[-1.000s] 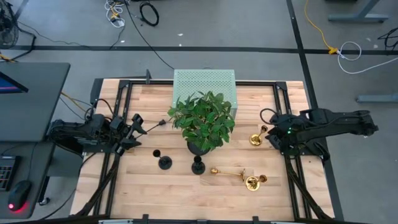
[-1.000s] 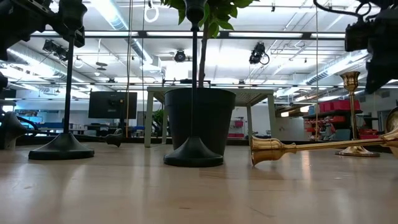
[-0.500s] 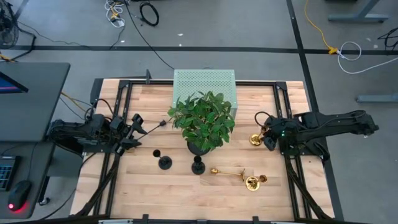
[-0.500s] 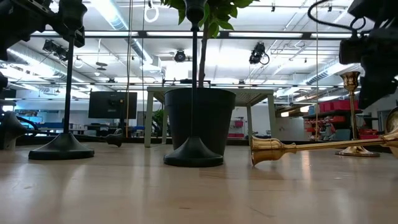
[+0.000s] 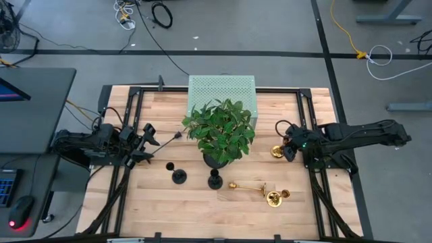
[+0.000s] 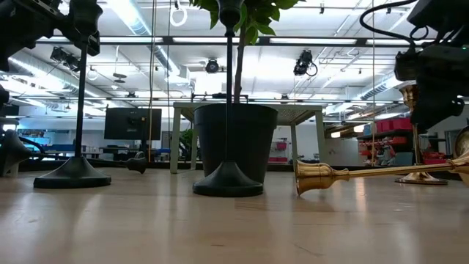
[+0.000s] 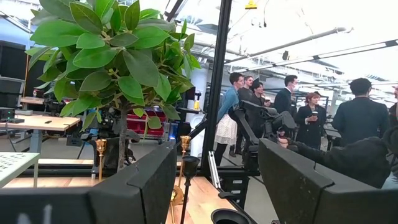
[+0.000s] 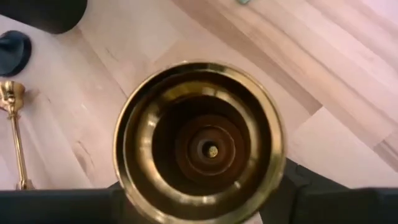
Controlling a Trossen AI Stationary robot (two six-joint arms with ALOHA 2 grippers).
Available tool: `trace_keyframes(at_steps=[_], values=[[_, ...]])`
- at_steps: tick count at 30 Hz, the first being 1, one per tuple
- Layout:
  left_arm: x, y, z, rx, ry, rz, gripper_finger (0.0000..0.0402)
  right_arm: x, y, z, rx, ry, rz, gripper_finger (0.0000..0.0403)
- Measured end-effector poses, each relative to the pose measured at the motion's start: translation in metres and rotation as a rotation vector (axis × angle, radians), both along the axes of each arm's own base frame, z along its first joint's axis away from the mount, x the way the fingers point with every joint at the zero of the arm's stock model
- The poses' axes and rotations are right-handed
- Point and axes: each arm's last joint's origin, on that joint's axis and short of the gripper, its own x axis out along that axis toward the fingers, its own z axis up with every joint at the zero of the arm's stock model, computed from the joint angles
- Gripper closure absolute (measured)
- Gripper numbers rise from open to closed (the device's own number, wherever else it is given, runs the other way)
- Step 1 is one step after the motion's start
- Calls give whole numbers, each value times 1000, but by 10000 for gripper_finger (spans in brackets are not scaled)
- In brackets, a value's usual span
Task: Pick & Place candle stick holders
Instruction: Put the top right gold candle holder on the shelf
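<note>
Risk first: the right gripper (image 5: 289,148) hangs right over the upright brass holder (image 5: 277,150) at 3 o'clock from the plant (image 5: 219,128), jaws part open, gripping nothing I can make out. A slightly off-center drop could clip the cup and topple it. Its long axis is vertical, cup up. Another brass holder (image 5: 260,190) lies flat at 5 o'clock, axis running 10-to-4. Left gripper (image 5: 150,144) waits at 9 o'clock, part open.
</note>
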Motion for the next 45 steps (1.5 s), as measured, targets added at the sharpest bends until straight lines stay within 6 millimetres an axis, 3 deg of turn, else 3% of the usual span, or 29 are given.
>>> trace_keyframes(at_steps=[11, 26, 45], values=[[0, 0, 0, 1, 0, 0, 175, 8, -1, -3, -38, 25, -22, 252], [0, 0, 0, 0, 0, -1, 175, 13, -1, -2, -68, -2, 8, 391], [0, 0, 0, 1, 0, 0, 175, 16, 0, -1, -61, -29, 24, 400]])
